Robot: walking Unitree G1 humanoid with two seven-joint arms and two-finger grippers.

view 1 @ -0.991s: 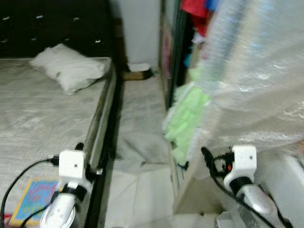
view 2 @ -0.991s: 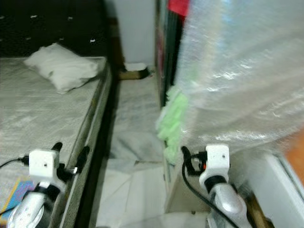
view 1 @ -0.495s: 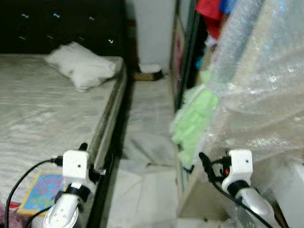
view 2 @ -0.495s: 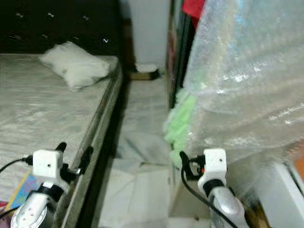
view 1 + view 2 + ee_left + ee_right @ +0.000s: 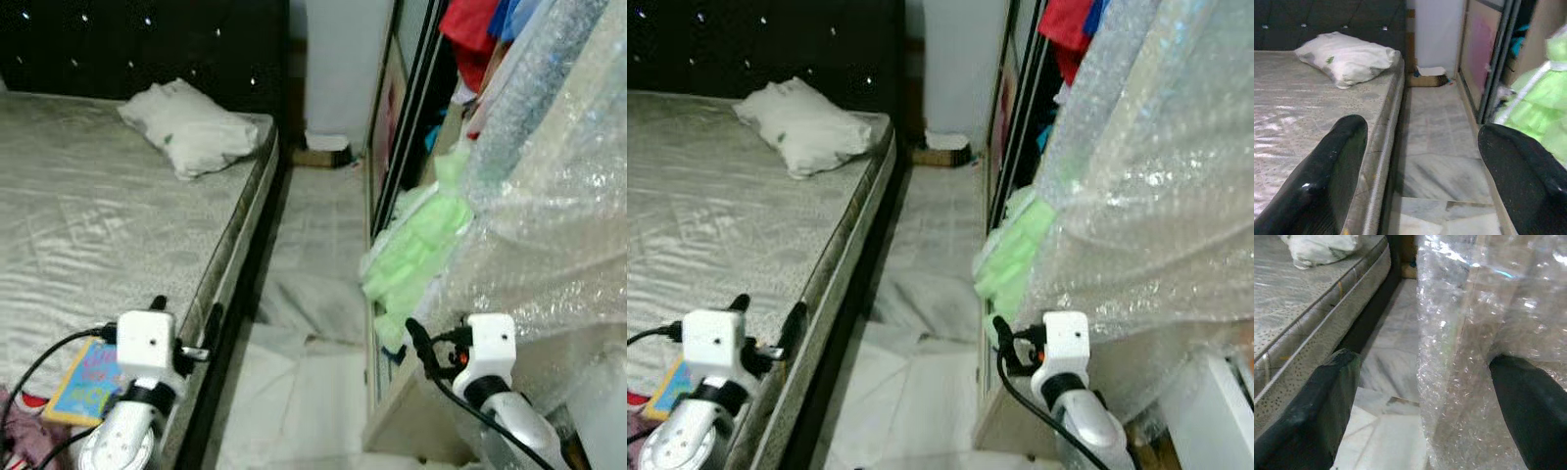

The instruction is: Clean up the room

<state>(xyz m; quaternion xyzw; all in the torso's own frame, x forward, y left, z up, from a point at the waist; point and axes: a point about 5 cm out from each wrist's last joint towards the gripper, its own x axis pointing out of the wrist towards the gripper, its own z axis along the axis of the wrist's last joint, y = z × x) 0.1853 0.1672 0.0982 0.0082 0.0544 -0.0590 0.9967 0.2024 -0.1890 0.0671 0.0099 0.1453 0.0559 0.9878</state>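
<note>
My left gripper hangs open and holds nothing, low beside the near corner of the bed. In its wrist view the two black fingers frame the mattress edge and the marble floor. My right gripper is open too, held close against a large sheet of bubble wrap on my right. A white pillow lies at the head of the bed. A colourful book and a reddish cloth lie on the mattress by my left arm.
A narrow marble aisle runs between the bed and an open wardrobe. A light green garment spills out of the wardrobe. A low cardboard box sits at the far end by the white wall. Red and blue clothes hang above.
The whole picture has slid to the right and sharpened, so the camera moved, bringing more of the bed into view. Both grippers stay open, held as before.
</note>
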